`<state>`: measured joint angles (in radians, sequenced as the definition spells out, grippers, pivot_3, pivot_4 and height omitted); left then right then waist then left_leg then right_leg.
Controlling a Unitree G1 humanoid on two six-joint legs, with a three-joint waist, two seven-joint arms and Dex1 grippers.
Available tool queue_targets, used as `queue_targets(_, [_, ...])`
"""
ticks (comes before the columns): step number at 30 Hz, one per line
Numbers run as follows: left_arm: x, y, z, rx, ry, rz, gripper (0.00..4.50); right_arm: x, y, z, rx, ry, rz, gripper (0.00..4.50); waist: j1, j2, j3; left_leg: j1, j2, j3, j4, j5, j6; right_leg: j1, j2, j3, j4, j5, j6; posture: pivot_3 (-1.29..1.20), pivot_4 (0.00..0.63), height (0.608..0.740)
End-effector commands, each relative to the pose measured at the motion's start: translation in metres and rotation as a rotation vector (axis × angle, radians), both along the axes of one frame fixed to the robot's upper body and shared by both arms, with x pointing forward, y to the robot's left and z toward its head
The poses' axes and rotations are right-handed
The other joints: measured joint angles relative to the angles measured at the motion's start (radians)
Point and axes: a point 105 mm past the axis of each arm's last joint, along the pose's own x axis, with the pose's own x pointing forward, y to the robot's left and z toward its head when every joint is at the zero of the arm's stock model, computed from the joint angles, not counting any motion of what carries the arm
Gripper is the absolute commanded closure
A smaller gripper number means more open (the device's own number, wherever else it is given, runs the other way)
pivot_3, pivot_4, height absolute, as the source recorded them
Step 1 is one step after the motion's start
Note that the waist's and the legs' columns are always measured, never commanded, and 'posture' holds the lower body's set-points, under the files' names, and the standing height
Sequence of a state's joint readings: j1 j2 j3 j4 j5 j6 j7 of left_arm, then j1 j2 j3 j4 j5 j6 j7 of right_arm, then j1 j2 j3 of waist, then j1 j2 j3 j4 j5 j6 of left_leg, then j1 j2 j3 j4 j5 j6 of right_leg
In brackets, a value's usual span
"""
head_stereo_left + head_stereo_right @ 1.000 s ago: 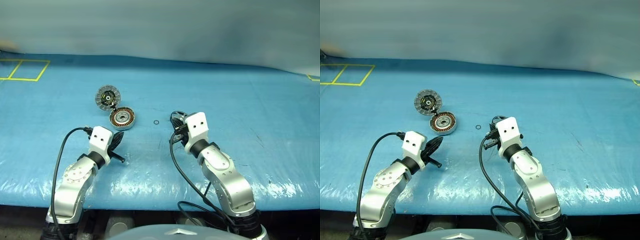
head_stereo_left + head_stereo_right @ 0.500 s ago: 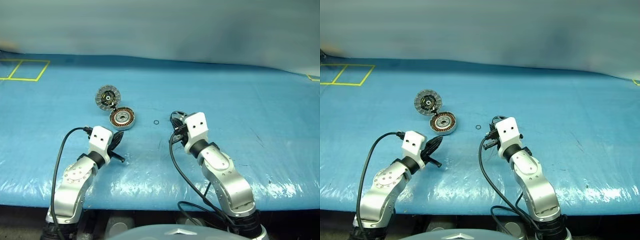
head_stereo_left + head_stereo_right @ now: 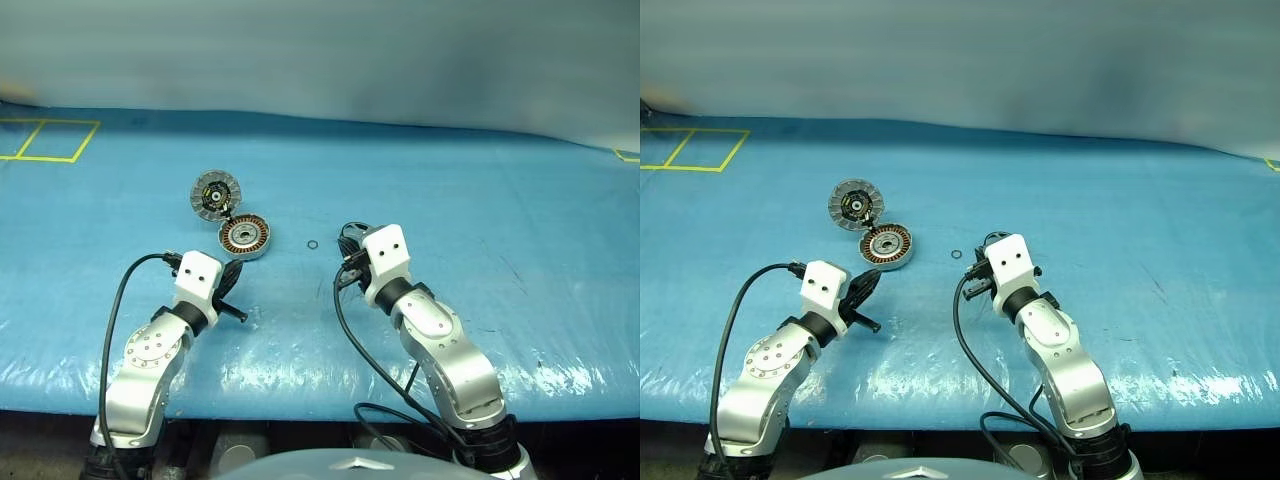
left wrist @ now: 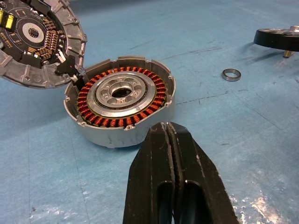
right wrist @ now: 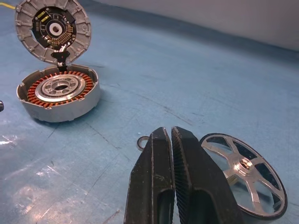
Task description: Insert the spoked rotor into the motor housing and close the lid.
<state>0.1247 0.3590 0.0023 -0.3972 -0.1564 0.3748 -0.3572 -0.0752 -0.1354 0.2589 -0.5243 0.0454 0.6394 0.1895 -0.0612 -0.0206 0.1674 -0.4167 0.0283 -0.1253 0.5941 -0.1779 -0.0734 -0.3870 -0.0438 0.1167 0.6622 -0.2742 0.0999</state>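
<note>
The motor housing [image 4: 120, 105], a silver cup with copper windings, sits open on the blue table. The lid [image 4: 35, 42] rests tilted against the housing's far rim, with its dark marked face showing. The spoked rotor [image 5: 243, 175] lies tilted on the table to the right of the housing, just beside my right gripper [image 5: 169, 131], which is shut and empty. My left gripper [image 4: 167, 126] is also shut and empty. It hovers just short of the housing's near wall, pointing at it.
A tiny silver ring [image 3: 312, 244] lies on the table between the housing and the rotor. Yellow tape squares [image 3: 45, 140] mark the far left corner. The blue sheet's front edge [image 3: 320, 400] runs just below both arms.
</note>
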Motion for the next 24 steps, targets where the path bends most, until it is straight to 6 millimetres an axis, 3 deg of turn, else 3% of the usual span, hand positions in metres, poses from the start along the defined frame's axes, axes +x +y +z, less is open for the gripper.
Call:
queue_targets(1, [0.0030,0.0021,0.0131,0.024,-0.066,0.013,4.45,0.0005,0.0010,0.0152,0.017,-0.068,0.002,4.32,0.000,0.000,0.000,0.000,0.000,0.000,0.000,0.000,0.000,0.000,0.000,0.000,0.000,0.000,0.000,0.00,0.150,0.740])
queue_targets(24, [0.0082,-0.0068,0.0112,-0.007,-0.061,-0.023,4.45,-0.0005,-0.0065,0.0100,-0.013,-0.055,-0.033,4.32,0.000,0.000,0.000,0.000,0.000,0.000,0.000,0.000,0.000,0.000,0.000,0.000,0.000,0.002,0.004,0.00,0.150,0.740])
